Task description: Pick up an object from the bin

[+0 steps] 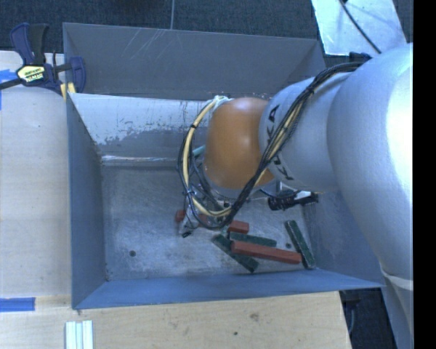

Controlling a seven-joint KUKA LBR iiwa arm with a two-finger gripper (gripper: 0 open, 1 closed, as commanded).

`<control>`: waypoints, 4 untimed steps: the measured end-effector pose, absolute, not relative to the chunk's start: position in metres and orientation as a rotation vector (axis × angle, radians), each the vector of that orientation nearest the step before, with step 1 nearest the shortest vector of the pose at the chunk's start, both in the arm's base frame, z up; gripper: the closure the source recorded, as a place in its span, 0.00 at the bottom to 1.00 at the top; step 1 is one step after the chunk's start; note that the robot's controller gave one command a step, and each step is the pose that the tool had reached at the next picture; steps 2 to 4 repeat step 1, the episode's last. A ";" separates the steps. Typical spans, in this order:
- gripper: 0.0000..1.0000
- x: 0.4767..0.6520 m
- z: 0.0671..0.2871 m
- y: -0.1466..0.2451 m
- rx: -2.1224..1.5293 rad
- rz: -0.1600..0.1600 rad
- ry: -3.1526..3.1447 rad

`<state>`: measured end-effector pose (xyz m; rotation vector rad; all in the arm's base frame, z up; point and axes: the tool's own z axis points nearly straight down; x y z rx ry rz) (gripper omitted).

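Slim red bar [265,252] among dark-green sticks [299,243]

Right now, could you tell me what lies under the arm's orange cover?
Red and dark green bars lie heaped by its near edge, a small red piece beside the gripper. What lies directly beneath is covered.

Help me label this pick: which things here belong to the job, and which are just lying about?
Job:
gripper, low over the bin floor
small red piece, right beside it

Lying about:
long red bar
short red bar
dark green bars, heaped with the red ones near the front wall
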<state>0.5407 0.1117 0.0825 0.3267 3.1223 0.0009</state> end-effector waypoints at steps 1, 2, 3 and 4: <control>1.00 0.536 0.207 0.113 0.523 0.005 3.089; 1.00 0.536 0.207 0.113 0.523 0.005 3.089; 1.00 0.536 0.207 0.113 0.523 0.005 3.089; 1.00 0.536 0.207 0.113 0.523 0.005 3.089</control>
